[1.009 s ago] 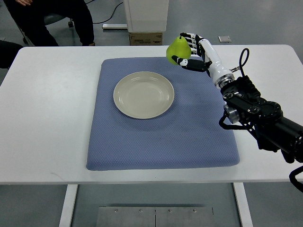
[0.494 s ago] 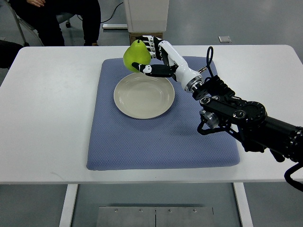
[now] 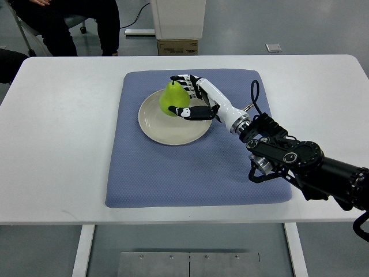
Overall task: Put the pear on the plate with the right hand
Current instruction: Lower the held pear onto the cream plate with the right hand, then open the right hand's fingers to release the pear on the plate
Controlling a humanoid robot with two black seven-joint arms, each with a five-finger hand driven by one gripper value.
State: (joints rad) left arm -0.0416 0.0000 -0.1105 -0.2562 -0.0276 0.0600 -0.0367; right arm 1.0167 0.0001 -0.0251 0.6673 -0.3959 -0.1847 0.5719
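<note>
right hand [image 3: 193,98] gripping smooth green pear [image 3: 174,98] | over round glossy plate [image 3: 167,128] | contact unclear

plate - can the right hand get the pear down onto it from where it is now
Probably yes: the right hand, shut on the pear, is already over the plate, whose dish is bare, with nothing in between.

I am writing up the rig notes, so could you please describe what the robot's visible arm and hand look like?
Only the right arm shows. The right hand has white segmented fingers with black joints and a white wrist section. Behind a metallic collar, the forearm is bulky black housing with round joint caps. A black cable loops up near the wrist.
</note>
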